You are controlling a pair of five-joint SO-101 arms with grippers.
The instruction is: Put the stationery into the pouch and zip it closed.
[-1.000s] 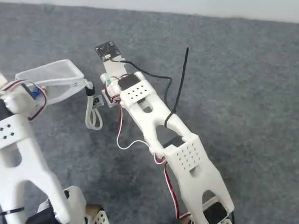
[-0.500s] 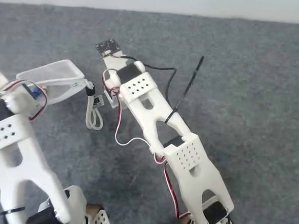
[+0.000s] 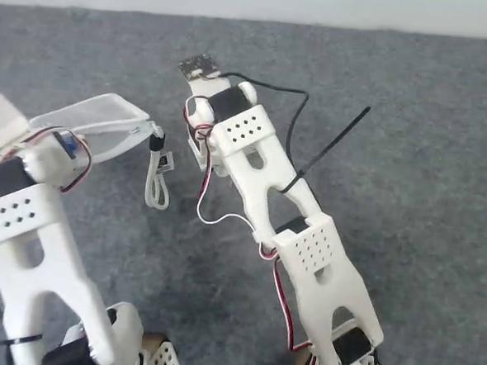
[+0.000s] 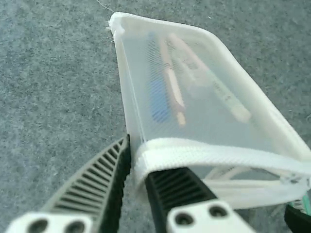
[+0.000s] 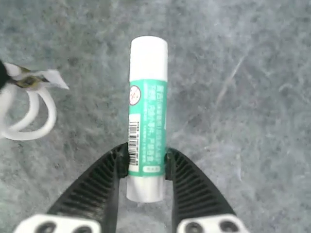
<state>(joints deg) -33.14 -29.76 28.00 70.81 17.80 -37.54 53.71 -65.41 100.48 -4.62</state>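
The left tool (image 4: pixel 137 158) pinches the zipper rim of the translucent white mesh pouch (image 4: pixel 194 92); the right tool (image 5: pixel 144 158) clamps a green-and-white glue stick (image 5: pixel 148 107) over the grey carpet (image 3: pixel 429 119).

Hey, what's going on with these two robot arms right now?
The left gripper has its fingers closed on the zipper rim of a translucent white pouch, whose mouth looks open. A few pens or pencils already lie inside. The right gripper holds a green-and-white glue stick by one end, near the white loop strap at the pouch's end. The glue stick is not yet in the pouch, and the zip is not closed.
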